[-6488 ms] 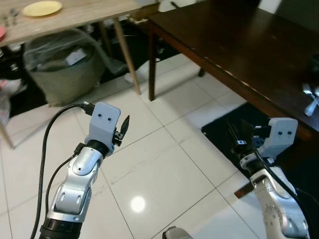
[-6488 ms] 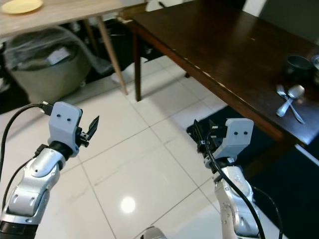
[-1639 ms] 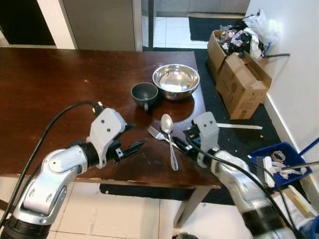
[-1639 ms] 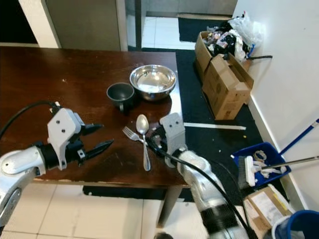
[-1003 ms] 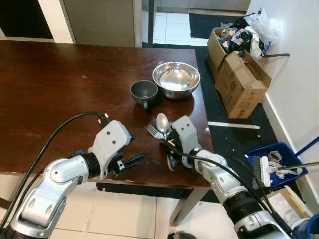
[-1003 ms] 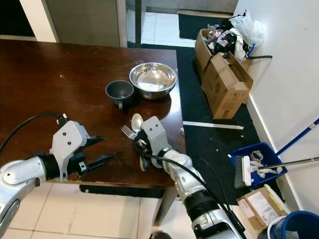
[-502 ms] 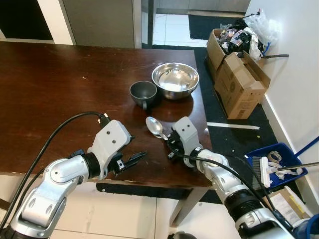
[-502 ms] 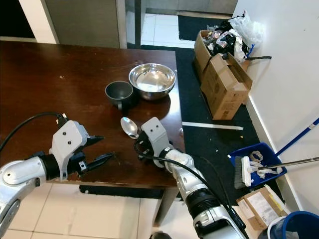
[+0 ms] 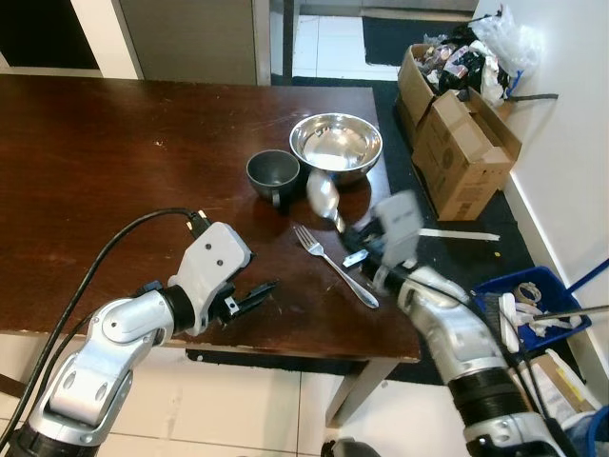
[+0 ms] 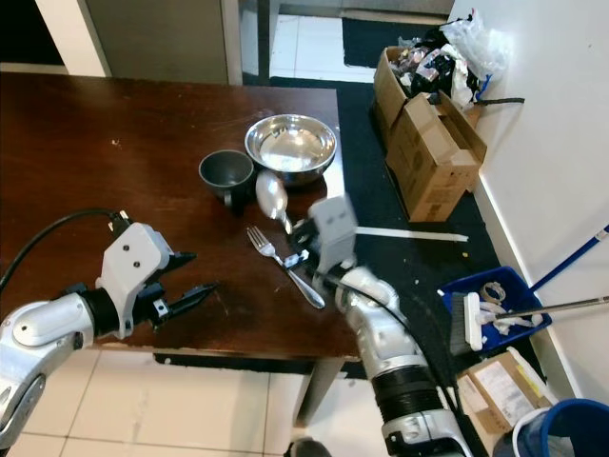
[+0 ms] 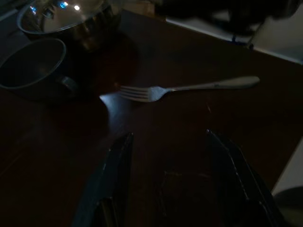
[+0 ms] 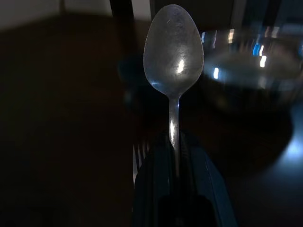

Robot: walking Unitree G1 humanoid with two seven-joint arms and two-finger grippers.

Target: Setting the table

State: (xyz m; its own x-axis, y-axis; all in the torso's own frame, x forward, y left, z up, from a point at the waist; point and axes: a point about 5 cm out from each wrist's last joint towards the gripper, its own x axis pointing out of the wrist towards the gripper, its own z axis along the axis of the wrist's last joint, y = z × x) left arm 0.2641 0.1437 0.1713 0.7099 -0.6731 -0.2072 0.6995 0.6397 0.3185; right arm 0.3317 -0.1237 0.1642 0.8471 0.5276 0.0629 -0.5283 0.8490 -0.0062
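- Cutlery is being handled at the right end of the dark bench [image 9: 114,162]: the spoon [image 9: 324,197] is being held clear of the surface by the right hand [image 9: 360,249], whose fingers are closed on its handle, the oval head pointing up and away toward the far side.
- From the right wrist view, the spoon's long axis is being seen running straight out along the fingers, with the steel bowl [image 12: 255,66] lying beyond it, slightly to one side.
- The fork [image 9: 335,266] is lying flat on the bench just left of the right hand, its tines toward the far left and its handle toward the near right edge.
- The dark cup [image 9: 273,174] and the steel bowl are standing side by side on the far side of the fork, almost touching.
- The left hand [image 9: 249,296] is being held low over the near part of the bench with its fingers spread apart and nothing between them; the fork is lying ahead of it, crosswise to its reach.
- A spot for the spoon is probably being sought; the right hand is judged the nearer one to the fork and bowl.
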